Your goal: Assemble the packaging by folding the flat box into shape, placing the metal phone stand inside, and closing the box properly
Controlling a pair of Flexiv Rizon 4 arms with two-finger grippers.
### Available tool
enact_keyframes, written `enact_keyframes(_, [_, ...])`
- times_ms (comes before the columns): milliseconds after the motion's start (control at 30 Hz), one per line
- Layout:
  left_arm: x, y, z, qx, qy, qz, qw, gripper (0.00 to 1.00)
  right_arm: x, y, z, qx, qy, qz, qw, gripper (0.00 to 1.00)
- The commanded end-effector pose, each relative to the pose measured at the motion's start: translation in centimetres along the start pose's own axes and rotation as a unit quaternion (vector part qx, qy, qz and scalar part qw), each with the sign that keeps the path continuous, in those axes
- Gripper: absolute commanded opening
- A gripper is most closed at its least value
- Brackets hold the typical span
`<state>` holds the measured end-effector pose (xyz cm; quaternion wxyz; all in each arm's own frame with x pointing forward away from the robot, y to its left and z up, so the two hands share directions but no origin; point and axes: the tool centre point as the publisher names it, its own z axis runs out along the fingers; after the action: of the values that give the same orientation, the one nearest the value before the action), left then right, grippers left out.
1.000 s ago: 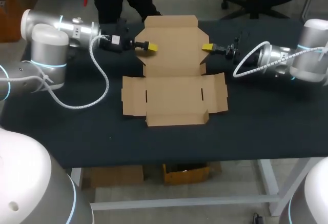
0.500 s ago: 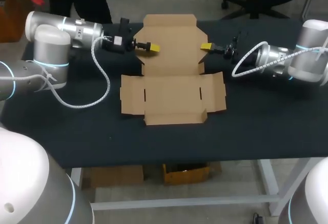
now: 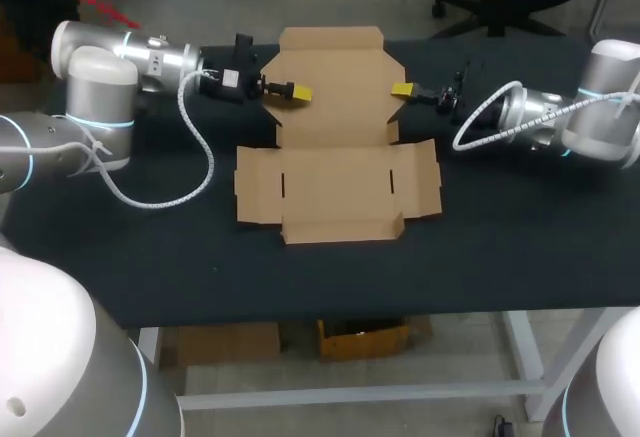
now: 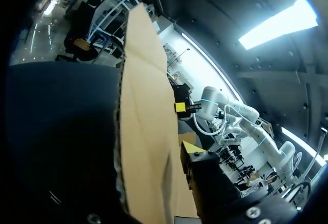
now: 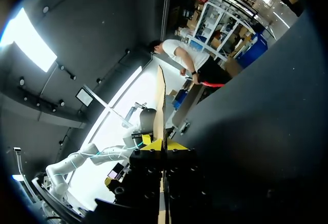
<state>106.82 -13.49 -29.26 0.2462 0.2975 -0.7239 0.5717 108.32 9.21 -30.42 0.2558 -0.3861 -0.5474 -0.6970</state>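
Observation:
A flat brown cardboard box (image 3: 340,182) lies unfolded in the middle of the black table, its big rear panel (image 3: 333,82) pointing away from me. My left gripper (image 3: 298,91) sits at that panel's left edge; in the left wrist view the cardboard (image 4: 146,131) runs close along my left gripper (image 4: 174,152). My right gripper (image 3: 402,89) is at the panel's right edge. In the right wrist view my right gripper (image 5: 163,144) is shut on the thin side flap (image 5: 160,101), which rises edge-on from between the yellow tips.
A white cable (image 3: 195,172) from the left arm loops over the table left of the box. Another white cable (image 3: 478,127) hangs by the right arm. Bare black table (image 3: 330,277) stretches from the box to the front edge.
The box has shifted slightly left and away. The left arm's wrist has moved a little to the right. The right arm has moved slightly left.

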Motion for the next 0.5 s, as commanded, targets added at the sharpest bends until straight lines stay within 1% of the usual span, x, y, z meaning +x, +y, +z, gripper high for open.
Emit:
enact_keyframes(33, [-0.38,-0.13,0.25,-0.003,0.007,0.001,1.000,0.31,-0.41,0.09,0.15,0.000,0.014,-0.001,1.000,0.00])
enact_keyframes(167, [-0.37,-0.14,0.30,-0.003,0.009,0.002,1.000,0.30,-0.39,0.11,0.18,0.000,0.015,-0.001,1.000,0.00])
enact_keyframes(233, [-0.37,-0.15,0.31,-0.001,0.011,0.003,1.000,0.27,-0.38,0.12,0.21,0.000,0.015,-0.001,1.000,0.00])
enact_keyframes(267, [-0.37,-0.15,0.32,-0.001,0.011,0.003,1.000,0.25,-0.36,0.14,0.23,0.000,0.016,-0.001,1.000,0.00])
enact_keyframes(333, [-0.37,-0.15,0.34,0.000,0.013,0.003,1.000,0.17,-0.34,0.17,0.27,0.000,0.016,-0.001,1.000,0.00])
enact_keyframes(433, [-0.38,-0.15,0.34,0.002,0.014,0.004,1.000,0.00,-0.31,0.17,0.31,-0.001,0.017,-0.002,1.000,0.00])
enact_keyframes(500, [-0.36,-0.16,0.26,0.002,0.014,0.005,1.000,0.00,-0.29,0.19,0.31,-0.001,0.018,-0.002,1.000,0.00])
